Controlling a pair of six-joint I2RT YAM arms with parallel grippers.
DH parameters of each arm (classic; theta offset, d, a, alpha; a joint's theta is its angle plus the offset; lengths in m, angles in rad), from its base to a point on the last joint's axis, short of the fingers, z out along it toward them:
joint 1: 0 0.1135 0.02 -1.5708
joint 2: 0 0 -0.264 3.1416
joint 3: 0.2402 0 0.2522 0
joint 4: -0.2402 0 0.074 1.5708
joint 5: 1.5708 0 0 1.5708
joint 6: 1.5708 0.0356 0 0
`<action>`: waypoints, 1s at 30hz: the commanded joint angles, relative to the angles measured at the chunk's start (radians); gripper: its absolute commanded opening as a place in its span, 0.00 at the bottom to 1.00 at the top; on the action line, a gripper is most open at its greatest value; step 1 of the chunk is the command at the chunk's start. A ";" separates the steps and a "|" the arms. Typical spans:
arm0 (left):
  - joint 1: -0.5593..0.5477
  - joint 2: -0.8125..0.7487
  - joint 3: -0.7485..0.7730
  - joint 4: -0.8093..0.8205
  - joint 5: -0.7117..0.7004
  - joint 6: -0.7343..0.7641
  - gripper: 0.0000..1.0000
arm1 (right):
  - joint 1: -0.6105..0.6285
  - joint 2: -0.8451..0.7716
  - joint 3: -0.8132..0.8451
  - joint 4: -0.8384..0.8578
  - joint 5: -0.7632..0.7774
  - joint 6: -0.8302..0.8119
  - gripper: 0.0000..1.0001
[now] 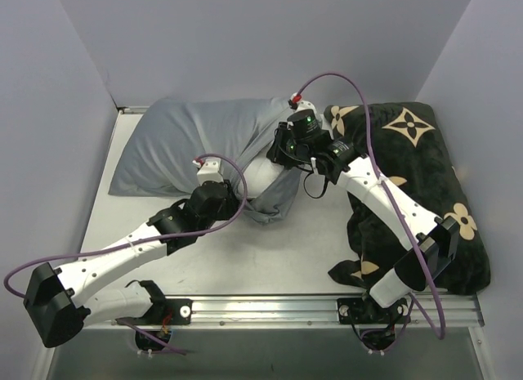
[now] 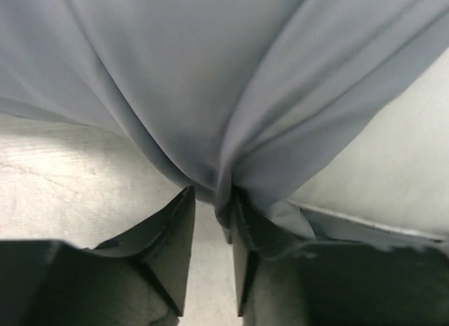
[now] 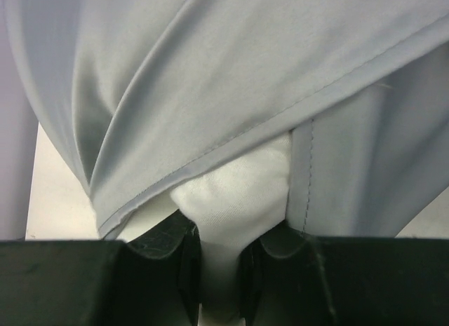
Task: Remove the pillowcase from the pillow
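The blue-grey pillowcase (image 1: 188, 143) lies at the back left with its open end toward the middle. The white pillow (image 1: 260, 174) bulges out of that opening. My left gripper (image 1: 241, 202) is at the near lower hem and is partly open around a bunched fold of the pillowcase (image 2: 231, 94), whose folds run tight to the left gripper (image 2: 212, 200). My right gripper (image 1: 278, 155) is at the opening from the right. In the right wrist view the right gripper (image 3: 221, 235) is shut on a corner of the pillow (image 3: 235, 193), with the pillowcase (image 3: 210, 73) hem above it.
A black cushion (image 1: 417, 176) with tan flower and star motifs lies on the right under the right arm. Grey walls enclose the table (image 1: 270, 257) at left, back and right. A metal rail (image 1: 270, 306) runs along the near edge.
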 commanded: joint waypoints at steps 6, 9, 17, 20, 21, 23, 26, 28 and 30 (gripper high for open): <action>-0.012 -0.136 0.027 -0.123 0.123 0.008 0.54 | 0.016 -0.038 0.086 0.105 0.036 -0.004 0.00; -0.021 -0.178 0.057 -0.148 0.152 0.024 0.56 | 0.031 -0.037 0.097 0.105 0.041 -0.005 0.00; -0.033 -0.205 0.228 -0.193 0.301 0.093 0.51 | 0.053 -0.025 0.113 0.096 0.062 -0.010 0.00; -0.061 -0.182 0.301 -0.188 0.306 0.129 0.51 | 0.054 -0.021 0.116 0.090 0.067 -0.011 0.00; -0.070 -0.170 0.318 -0.186 0.286 0.154 0.52 | 0.056 -0.018 0.118 0.088 0.068 -0.013 0.00; -0.086 -0.126 0.353 -0.188 0.264 0.177 0.54 | 0.059 -0.017 0.124 0.087 0.068 -0.013 0.00; -0.093 -0.069 0.390 -0.183 0.223 0.214 0.59 | 0.062 -0.011 0.133 0.081 0.073 -0.014 0.00; -0.093 -0.041 0.401 -0.170 0.215 0.237 0.62 | 0.062 -0.005 0.141 0.076 0.073 -0.014 0.00; -0.095 -0.010 0.398 -0.143 0.221 0.257 0.66 | 0.064 0.002 0.152 0.071 0.073 -0.016 0.00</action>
